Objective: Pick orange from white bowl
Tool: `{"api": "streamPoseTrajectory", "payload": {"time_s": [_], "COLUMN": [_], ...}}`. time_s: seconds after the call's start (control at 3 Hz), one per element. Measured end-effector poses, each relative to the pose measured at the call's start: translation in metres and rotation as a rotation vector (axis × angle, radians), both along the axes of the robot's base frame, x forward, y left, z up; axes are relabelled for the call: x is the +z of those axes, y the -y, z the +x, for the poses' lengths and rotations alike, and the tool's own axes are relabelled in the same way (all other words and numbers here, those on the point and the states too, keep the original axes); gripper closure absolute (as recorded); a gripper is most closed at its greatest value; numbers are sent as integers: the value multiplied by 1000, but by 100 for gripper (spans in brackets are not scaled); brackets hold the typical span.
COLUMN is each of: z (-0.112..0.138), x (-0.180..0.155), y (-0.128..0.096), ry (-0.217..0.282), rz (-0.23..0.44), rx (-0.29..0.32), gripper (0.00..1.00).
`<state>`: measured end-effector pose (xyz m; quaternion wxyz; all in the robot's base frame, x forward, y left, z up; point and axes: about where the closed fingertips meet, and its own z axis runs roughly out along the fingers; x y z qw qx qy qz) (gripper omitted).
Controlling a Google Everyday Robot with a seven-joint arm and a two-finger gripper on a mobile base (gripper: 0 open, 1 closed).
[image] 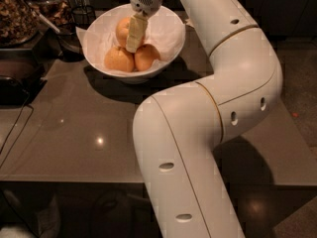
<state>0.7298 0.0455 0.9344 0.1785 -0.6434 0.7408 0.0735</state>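
The white bowl stands at the back of the grey table and holds three round fruits. The deepest orange one, the orange, lies at the front right of the bowl. A paler fruit lies to its left and another behind them. My gripper reaches down into the bowl from above. It hangs over the rear fruit, its fingers closing around it. My white arm curves over the right side of the table.
A dark glass cup and a container of brown snacks stand left of the bowl. A black appliance sits at the left edge with a cable trailing down. The table's front edge runs across the bottom.
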Motion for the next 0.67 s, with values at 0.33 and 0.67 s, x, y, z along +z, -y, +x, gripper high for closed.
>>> {"api": "streamPoseTrajectory", "payload": {"time_s": [0.33,0.67], "z": [-2,-2], "x": [3,3], "y": [2,2], "ry": [0,1], "rz": [-10,-10], "rx": [-6,-6], "gripper": [56,80]}}
